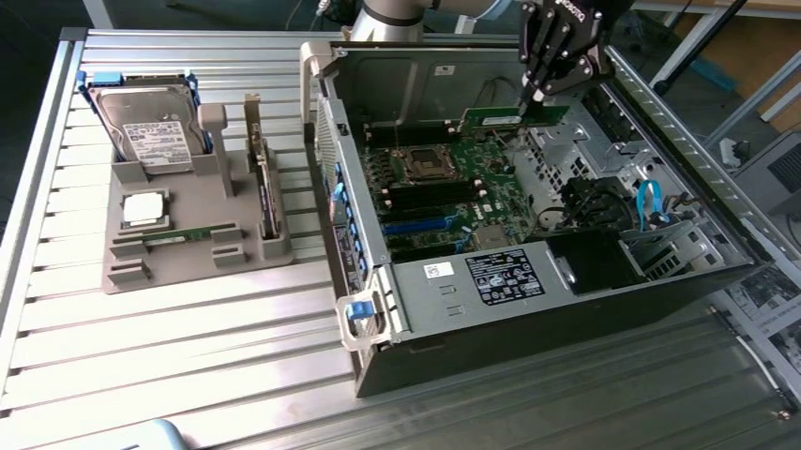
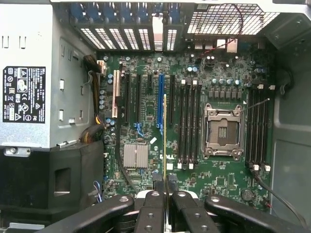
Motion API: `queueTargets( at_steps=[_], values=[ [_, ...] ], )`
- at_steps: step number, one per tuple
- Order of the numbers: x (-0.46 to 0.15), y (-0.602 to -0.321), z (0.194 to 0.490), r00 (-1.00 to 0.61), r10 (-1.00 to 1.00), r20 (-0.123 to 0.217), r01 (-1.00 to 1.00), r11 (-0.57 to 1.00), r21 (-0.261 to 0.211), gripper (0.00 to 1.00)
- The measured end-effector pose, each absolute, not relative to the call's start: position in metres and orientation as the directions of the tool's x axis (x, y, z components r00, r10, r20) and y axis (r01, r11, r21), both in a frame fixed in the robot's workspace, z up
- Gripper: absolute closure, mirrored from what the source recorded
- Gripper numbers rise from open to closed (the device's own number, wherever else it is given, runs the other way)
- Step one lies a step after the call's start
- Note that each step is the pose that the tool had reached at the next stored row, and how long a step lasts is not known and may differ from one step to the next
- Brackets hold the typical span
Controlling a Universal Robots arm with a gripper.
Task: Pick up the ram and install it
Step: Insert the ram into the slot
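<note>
The ram is a long thin green stick held on edge above the motherboard inside the open computer case. My gripper is shut on its upper edge, near the far wall of the case. In the wrist view the ram shows edge-on as a thin line between my fingertips, hanging over the board beside the blue slot. The black memory slots lie a little to one side, next to the processor socket. The ram is clear of the board.
A grey holder on the slatted table at the exterior view's left carries a hard drive, a square silver processor and an upright card. In the case sit the power supply, a blue cable and a small heatsink.
</note>
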State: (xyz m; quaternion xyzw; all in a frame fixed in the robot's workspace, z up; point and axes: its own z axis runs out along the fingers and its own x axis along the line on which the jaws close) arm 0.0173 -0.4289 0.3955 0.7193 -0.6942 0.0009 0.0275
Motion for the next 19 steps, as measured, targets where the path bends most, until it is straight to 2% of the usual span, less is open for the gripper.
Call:
queueTargets(
  at_steps=[19],
  values=[
    [0.017,-0.429,0.384,0.036,-0.999,0.039,-0.999,-0.034,0.038,0.87]
  ],
)
